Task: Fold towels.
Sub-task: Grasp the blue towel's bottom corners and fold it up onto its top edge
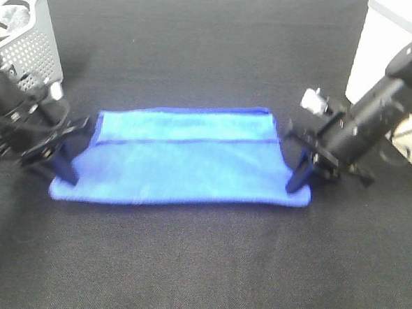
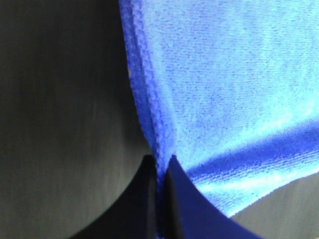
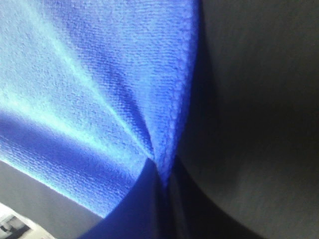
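Note:
The royal-blue towel point(image 1: 185, 157) lies on the black table, folded over lengthwise, with a stitched hem line running across its upper part. My left gripper point(image 1: 68, 170) is shut on the towel's left edge near the front corner; in the left wrist view its jaws pinch the hem point(image 2: 160, 172) of the towel point(image 2: 234, 84). My right gripper point(image 1: 299, 178) is shut on the towel's right edge; in the right wrist view the cloth point(image 3: 89, 84) gathers into its closed jaws point(image 3: 160, 174). The white tag is not visible.
A grey perforated basket point(image 1: 27, 42) stands at the back left, behind the left arm, with contents partly showing. A white object point(image 1: 387, 53) stands at the back right edge. The black table cloth point(image 1: 199, 266) spreads around the towel.

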Motion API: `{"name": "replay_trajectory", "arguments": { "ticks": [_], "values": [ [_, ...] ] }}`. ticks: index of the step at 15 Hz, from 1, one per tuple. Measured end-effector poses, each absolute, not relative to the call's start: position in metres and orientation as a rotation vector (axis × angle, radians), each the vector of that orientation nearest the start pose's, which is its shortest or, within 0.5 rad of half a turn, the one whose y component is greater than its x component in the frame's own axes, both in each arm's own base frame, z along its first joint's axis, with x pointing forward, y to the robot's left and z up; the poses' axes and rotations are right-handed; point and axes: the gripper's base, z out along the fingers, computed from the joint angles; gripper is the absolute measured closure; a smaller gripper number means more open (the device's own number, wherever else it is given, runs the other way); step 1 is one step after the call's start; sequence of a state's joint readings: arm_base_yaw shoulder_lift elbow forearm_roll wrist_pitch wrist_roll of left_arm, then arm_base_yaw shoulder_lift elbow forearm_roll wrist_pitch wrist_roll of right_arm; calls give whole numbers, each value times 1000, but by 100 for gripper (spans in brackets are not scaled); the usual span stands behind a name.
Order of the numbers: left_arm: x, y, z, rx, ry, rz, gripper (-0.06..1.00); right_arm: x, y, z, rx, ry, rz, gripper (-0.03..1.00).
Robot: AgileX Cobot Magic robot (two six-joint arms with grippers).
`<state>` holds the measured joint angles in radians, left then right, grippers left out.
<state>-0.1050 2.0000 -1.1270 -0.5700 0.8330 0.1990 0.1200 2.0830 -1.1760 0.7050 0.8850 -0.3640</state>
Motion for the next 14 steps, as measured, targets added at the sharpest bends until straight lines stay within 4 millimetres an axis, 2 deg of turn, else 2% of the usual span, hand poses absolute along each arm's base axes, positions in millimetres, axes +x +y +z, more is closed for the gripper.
{"name": "replay_trajectory", "arguments": {
  "ticks": [1, 3, 6, 9, 10, 11, 14],
  "values": [
    [326, -70, 117, -155, 3125, -635, 94, 333, 97, 99, -14, 3123, 797, 97],
    [311, -67, 116, -167, 3125, -604, 94, 317, 115, 89, -116, 3149, 728, 97],
    [314, -66, 115, -174, 3097, -584, 94, 322, 115, 91, -99, 3116, 716, 97],
    [333, -67, 126, -184, 2994, -572, 94, 352, 111, 110, -87, 3000, 709, 97],
    [349, -68, 138, -205, 2913, -563, 94, 369, 114, 125, -114, 2926, 707, 97],
    [361, -68, 146, -216, 2860, -560, 94, 381, 116, 132, -121, 2887, 706, 97],
    [400, -72, 157, -208, 2769, -573, 94, 416, 116, 135, -98, 2823, 686, 97]
  ]
}}
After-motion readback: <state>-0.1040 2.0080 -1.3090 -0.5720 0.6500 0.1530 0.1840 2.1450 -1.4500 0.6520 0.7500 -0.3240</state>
